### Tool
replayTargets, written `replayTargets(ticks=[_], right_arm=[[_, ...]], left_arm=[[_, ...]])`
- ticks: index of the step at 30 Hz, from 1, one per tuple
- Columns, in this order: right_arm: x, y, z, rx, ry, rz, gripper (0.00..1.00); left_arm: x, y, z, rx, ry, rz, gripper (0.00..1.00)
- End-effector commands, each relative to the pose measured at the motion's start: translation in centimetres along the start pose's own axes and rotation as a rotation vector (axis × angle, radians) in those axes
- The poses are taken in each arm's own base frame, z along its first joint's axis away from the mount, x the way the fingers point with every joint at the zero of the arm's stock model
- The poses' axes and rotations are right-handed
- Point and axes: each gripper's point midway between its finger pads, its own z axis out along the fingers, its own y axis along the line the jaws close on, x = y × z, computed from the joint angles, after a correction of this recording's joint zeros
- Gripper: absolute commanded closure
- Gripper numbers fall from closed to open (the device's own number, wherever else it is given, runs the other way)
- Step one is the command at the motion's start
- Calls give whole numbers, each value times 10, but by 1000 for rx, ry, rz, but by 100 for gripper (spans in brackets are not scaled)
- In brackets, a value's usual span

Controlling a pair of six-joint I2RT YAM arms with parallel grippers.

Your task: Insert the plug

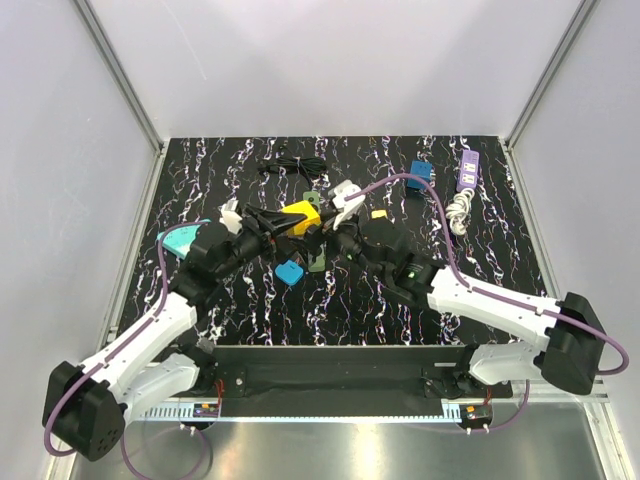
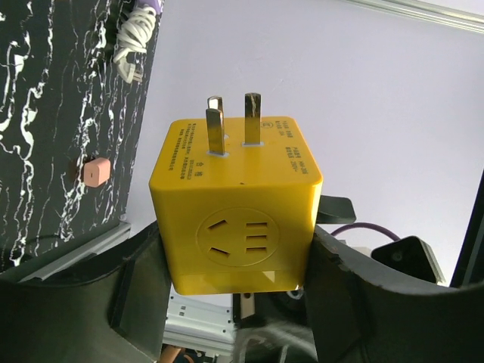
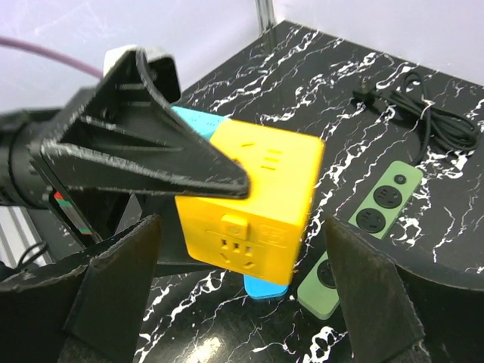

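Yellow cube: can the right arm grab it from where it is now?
Probably yes. The right arm has its open jaws on either side of the yellow cube, with nothing between. The left arm holds the cube in its jaws but seems to leave those sides free.

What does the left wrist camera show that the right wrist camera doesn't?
Only the left wrist view shows the three metal prongs on the yellow plug cube, plus a white coiled cord. Only the right wrist view shows the green power strip, a black cable, and the right gripper open on either side of the cube. Both show the cube clamped in the left gripper.
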Motion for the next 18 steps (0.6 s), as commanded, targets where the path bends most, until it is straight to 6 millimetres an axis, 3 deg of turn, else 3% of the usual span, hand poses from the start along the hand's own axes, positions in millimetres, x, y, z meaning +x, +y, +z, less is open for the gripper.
replayTargets(ticks=[1, 6, 9, 12, 13, 16, 17, 18], right_arm=[[-38, 12, 6, -12, -106, -19, 5], [-36, 12, 17, 17, -112, -24, 9], [-39, 4, 21, 68, -137, -11, 12], [-44, 2, 22, 84, -169, 7, 27], [-44, 0, 21, 90, -176, 12, 41], [-44, 1, 22, 89, -188, 19, 62], [-46, 0, 20, 88, -191, 20, 77], [-42, 0, 19, 92, -170, 15, 85]], left_arm=[[13, -53, -2, 143, 39, 23, 100], [22, -59, -1, 152, 58, 26, 100], [24, -50, -3, 137, 66, 13, 100], [24, -42, -5, 141, 64, -11, 100], [25, -42, -6, 150, 71, -10, 95], [31, -48, -9, 193, 103, 7, 69], [32, -50, -9, 209, 113, 23, 33], [34, -54, -10, 234, 121, 59, 17]])
